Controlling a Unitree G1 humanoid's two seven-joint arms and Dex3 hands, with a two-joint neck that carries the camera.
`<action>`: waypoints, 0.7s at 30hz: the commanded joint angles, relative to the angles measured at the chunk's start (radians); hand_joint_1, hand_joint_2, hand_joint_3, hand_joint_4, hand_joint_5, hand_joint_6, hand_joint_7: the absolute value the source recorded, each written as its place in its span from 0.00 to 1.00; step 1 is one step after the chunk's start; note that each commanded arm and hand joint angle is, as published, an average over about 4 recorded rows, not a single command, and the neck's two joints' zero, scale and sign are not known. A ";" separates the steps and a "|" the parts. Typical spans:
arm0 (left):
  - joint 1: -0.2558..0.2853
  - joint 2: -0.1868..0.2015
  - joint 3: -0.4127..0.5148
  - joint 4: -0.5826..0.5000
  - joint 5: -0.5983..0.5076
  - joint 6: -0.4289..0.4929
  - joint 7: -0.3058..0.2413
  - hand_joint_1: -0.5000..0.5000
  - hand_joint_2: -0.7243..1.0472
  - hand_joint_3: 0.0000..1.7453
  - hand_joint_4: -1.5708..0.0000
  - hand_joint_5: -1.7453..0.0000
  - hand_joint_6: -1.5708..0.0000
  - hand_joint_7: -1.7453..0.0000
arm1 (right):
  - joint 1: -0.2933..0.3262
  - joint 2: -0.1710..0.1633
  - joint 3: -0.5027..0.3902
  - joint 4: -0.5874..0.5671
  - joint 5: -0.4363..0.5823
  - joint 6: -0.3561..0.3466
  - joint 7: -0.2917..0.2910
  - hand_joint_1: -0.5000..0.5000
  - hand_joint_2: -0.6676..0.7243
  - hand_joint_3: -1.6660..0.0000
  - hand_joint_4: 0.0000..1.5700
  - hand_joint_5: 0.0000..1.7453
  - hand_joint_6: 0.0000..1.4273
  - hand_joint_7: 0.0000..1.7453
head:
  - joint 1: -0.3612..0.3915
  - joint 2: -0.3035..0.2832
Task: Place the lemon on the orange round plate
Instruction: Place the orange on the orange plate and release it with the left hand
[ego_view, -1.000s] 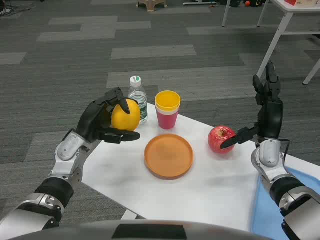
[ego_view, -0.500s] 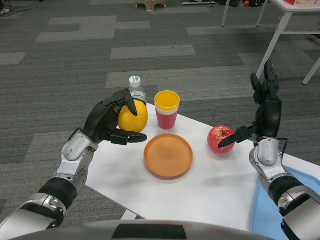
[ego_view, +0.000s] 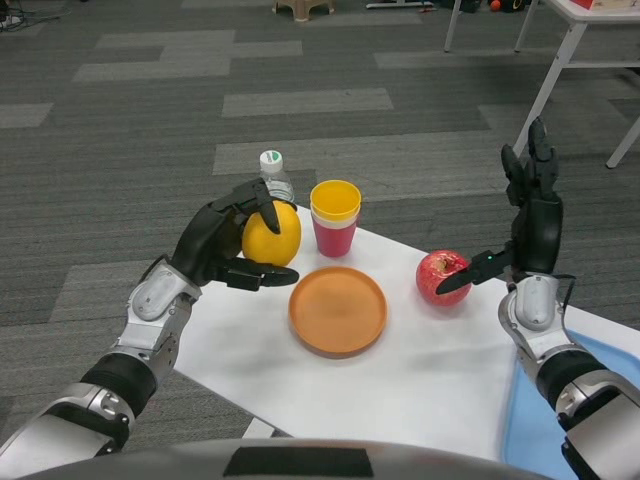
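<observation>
My left hand (ego_view: 222, 248) holds the yellow lemon (ego_view: 272, 236) above the table, just left of the orange round plate (ego_view: 338, 311). Its fingers curl over the top of the lemon and the thumb lies under it. The plate sits bare in the middle of the white table (ego_view: 400, 380). My right hand (ego_view: 530, 225) is raised at the right with its fingers pointing up and apart, holding nothing; its thumb reaches toward a red apple (ego_view: 443, 278).
A clear water bottle (ego_view: 272, 175) stands behind the lemon. Stacked yellow and red cups (ego_view: 335, 220) stand just behind the plate. A blue mat (ego_view: 560, 420) covers the table's right corner. Another table's white legs (ego_view: 555, 70) stand at the far right.
My left hand has carried the lemon to the right, closer to the plate and in front of the bottle. The right hand has stayed in place.
</observation>
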 joint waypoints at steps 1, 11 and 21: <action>-0.042 -0.011 -0.040 0.048 -0.005 -0.004 0.042 1.00 0.90 0.20 1.00 0.16 0.56 0.04 | 0.002 0.001 -0.004 0.004 0.007 -0.003 0.001 0.25 1.00 1.00 0.44 0.00 0.00 0.00 | -0.002 -0.001; -0.162 -0.038 -0.236 0.218 -0.034 0.055 0.209 1.00 0.91 0.25 1.00 0.19 0.55 0.04 | 0.002 0.003 -0.001 0.006 0.007 -0.003 0.001 0.25 1.00 1.00 0.44 0.00 0.00 0.00 | -0.002 -0.006; -0.304 -0.051 -0.513 0.389 -0.126 0.260 0.295 1.00 1.00 0.25 1.00 0.41 0.58 0.13 | 0.002 0.011 0.002 0.007 0.007 -0.003 0.001 0.25 1.00 1.00 0.44 0.00 0.00 0.00 | -0.007 -0.016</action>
